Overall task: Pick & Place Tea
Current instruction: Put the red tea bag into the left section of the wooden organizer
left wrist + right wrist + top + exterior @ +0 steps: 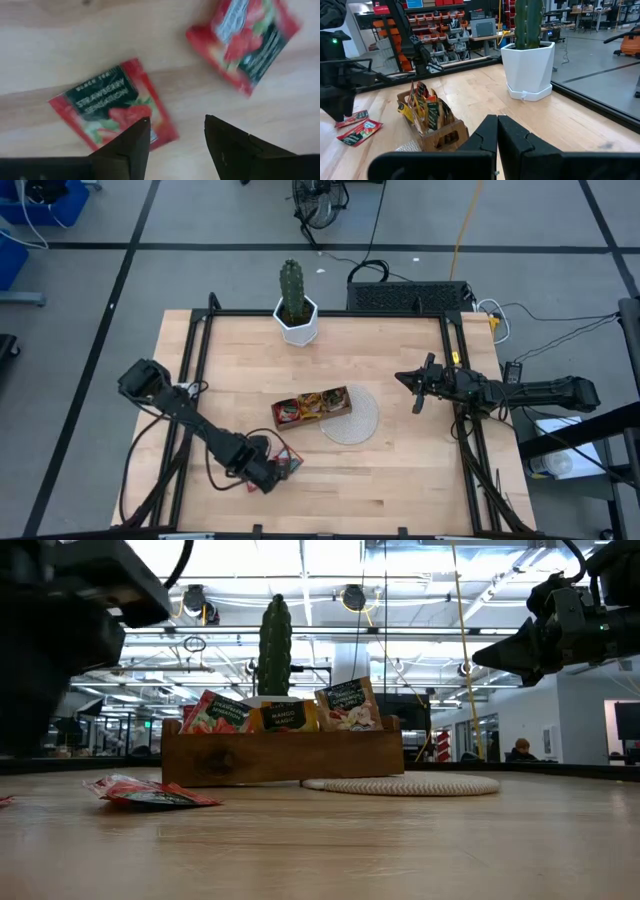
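Note:
Two red tea sachets [112, 107] [245, 42] with green-white marks lie flat on the wooden table near its front left. My left gripper [176, 125] points down over them, open, one fingertip over the nearer sachet's edge. In the high view this gripper [268, 477] stands over the sachets [288, 463]. Several more sachets [288, 715] stand upright in the brown wooden tray [312, 408] at the table's middle. My right gripper [415, 385] waits shut, level, at the right side.
A round white woven mat [355, 418] lies under the tray's right end. A cactus in a white pot [297, 305] stands at the far edge. A black frame [200, 340] runs along the table's sides. Bare wood stretches along the front [400, 490].

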Robot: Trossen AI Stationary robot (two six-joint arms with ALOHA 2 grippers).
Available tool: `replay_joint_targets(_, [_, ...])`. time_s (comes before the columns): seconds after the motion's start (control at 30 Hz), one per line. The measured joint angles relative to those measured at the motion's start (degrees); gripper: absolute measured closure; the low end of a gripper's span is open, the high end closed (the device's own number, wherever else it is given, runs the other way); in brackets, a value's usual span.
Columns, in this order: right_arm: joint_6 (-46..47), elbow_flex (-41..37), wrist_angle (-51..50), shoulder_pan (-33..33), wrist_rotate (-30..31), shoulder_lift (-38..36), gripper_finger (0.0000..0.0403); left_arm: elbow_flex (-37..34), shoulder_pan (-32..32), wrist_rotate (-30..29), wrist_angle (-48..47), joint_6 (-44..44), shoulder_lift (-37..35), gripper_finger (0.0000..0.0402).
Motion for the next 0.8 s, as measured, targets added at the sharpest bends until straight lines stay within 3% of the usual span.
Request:
replay_joint_targets(0.1, [-0.01,0.0,0.0,-0.01,0.0,-0.01,0.0403,0.0,-0.32,0.01,0.11,-5.35,0.0,0.0213])
replay_joint_targets(0.4, [-0.02,0.0,0.0,0.0,-0.01,-0.02,0.0403,0.0,-2.68,9.22,-7.68,-19.01,0.0,0.0213])
replay_joint_targets(0.8, [0.0,0.0,0.0,-0.02,0.0,-0.02,0.0403,-0.74,-2.97,7.69,-7.7,-20.48,0.02,0.0213])
